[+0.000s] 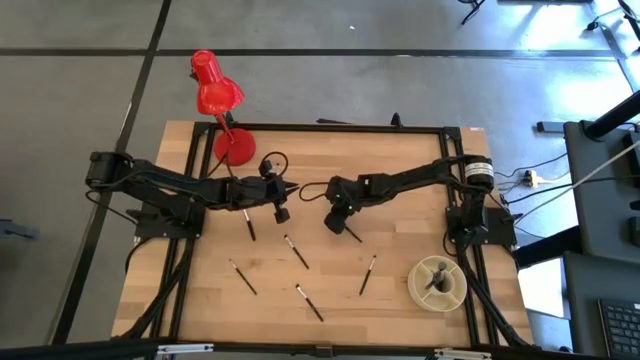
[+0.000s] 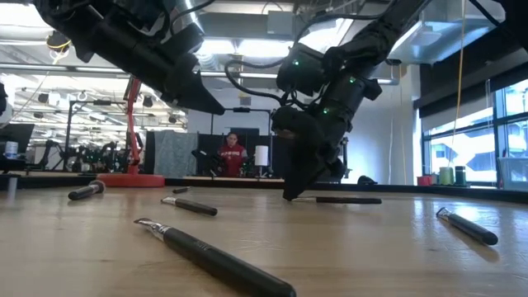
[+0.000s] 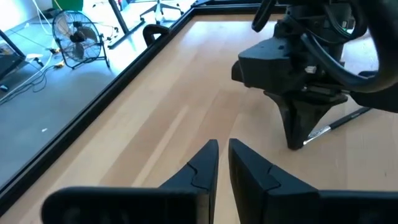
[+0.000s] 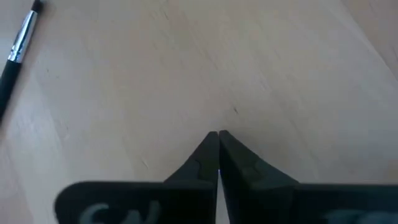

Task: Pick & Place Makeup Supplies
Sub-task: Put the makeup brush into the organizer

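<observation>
High view: wooden table seen from straight above. Left gripper sits near table centre, toward 12 o'clock, tips pointing at the right arm; right gripper is just beside it at about 4 o'clock, angled down at the board. Five makeup brushes lie loose on the wood: one under the left arm, one at centre, one toward 8 o'clock, one at 6 o'clock, one toward 5 o'clock. A sixth shows only partly, its upper end under the right gripper. Round cream holder at 4 o'clock holds dark items, too small to tell apart. Red desk lamp at 11 o'clock, base on the table corner. Low view: right gripper has its tip down at the table surface, a brush lying just behind it; contact cannot be judged. Left arm crosses the upper part, its tip hanging clear of the table. Nearest brush runs out of sharp focus. A person is in the room far behind. Left wrist view: left gripper fingers a narrow slit apart, holding nothing, above bare wood; the right gripper stands ahead, a brush half hidden behind it. Right wrist view: right gripper fingers pressed together, nothing between them; one brush is cut off at the frame edge.
</observation>
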Tool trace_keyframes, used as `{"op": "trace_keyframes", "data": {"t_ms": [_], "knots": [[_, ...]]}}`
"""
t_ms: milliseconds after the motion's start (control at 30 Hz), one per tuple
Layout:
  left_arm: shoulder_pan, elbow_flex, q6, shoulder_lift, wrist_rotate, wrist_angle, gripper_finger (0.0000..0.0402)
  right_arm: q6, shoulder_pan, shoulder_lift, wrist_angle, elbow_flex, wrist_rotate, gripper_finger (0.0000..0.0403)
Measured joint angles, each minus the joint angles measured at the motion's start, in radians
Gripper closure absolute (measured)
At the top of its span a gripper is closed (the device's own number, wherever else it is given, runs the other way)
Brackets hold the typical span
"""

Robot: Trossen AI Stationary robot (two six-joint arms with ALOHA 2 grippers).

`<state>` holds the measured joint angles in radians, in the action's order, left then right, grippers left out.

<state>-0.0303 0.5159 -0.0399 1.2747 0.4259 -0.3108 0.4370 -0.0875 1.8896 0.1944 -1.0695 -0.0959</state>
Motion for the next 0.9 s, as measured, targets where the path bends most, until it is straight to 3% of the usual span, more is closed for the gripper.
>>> {"op": "trace_keyframes", "data": {"t_ms": [233, 400, 767, 900], "knots": [[0.000, 0.000, 0.000, 0.000, 0.017, 0.018, 0.0370, -0.002, 0.013, -0.061, 0.040, 0.009, 0.026, 0.0400], [0.002, 0.000, -0.019, 0.005, 0.064, 0.090, 0.0371, -0.015, 0.105, -0.234, 0.133, 0.005, 0.178, 0.0401], [0.018, 0.000, -0.113, 0.074, 0.078, 0.131, 0.0371, 0.112, 0.544, -0.653, 0.469, 0.004, 0.690, 0.0402], [0.025, 0.000, -0.121, 0.094, 0.076, 0.095, 0.0371, 0.192, 0.736, -0.742, 0.592, 0.004, 0.819, 0.0402]]}}
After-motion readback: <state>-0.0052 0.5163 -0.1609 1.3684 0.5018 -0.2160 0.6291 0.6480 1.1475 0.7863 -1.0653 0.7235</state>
